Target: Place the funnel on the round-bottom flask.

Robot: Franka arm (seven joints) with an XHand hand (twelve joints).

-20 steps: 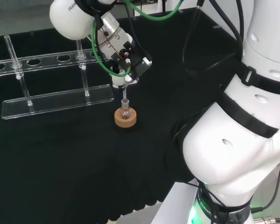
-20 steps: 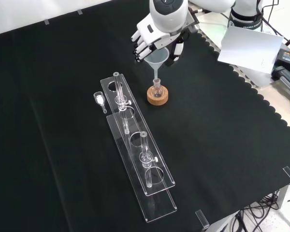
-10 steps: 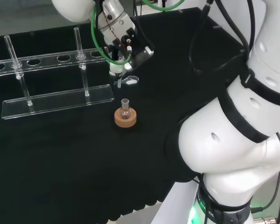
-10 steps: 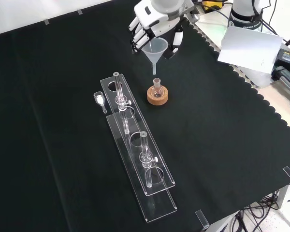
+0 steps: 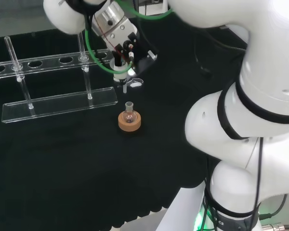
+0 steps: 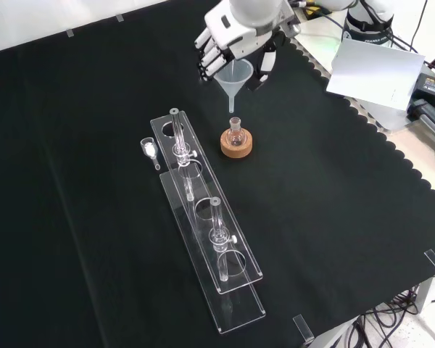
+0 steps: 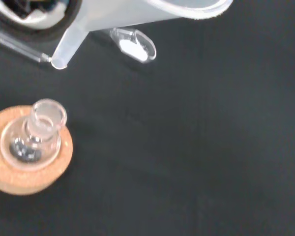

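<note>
- One long clear rack (image 6: 210, 246) lies on the counter (image 6: 72, 181), left of the flask in the front view, with two upright tubes (image 6: 177, 134).
- One small scoop (image 6: 150, 150) lies left of the rack.
- The hand (image 6: 232, 36) has its fingers curled round one funnel (image 6: 234, 76), held above the flask, apart.
- One round-bottom flask (image 6: 235, 135) sits in one cork ring (image 6: 236, 145).

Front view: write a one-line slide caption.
The hand holds the funnel above the round-bottom flask on its cork ring, stem not yet in the neck.
</note>
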